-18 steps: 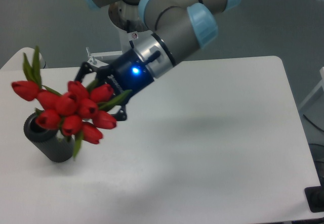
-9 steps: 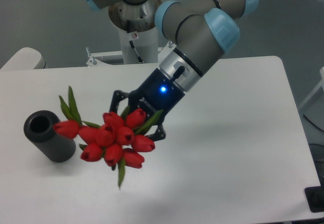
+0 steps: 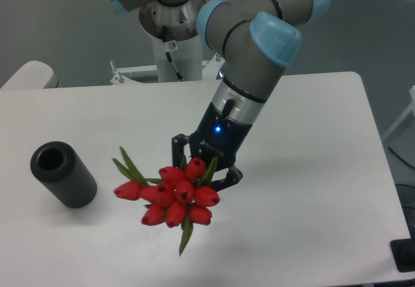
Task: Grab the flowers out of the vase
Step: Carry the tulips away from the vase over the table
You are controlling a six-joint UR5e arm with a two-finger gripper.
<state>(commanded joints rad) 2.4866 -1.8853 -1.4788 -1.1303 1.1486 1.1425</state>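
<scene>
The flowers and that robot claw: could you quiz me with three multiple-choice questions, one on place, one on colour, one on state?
1. Where are the flowers?
A. In the vase
B. Right of the vase, held by the claw
C. Lying behind the vase

2. What colour are the buds?
A. Red
B. Yellow
C. White

3. What is the vase's state?
A. Full
B. Empty
C. Covered

Answers: B, the claw grips the bunch away from the vase; A, every bud is red; B, its dark mouth is open with nothing inside.
</scene>
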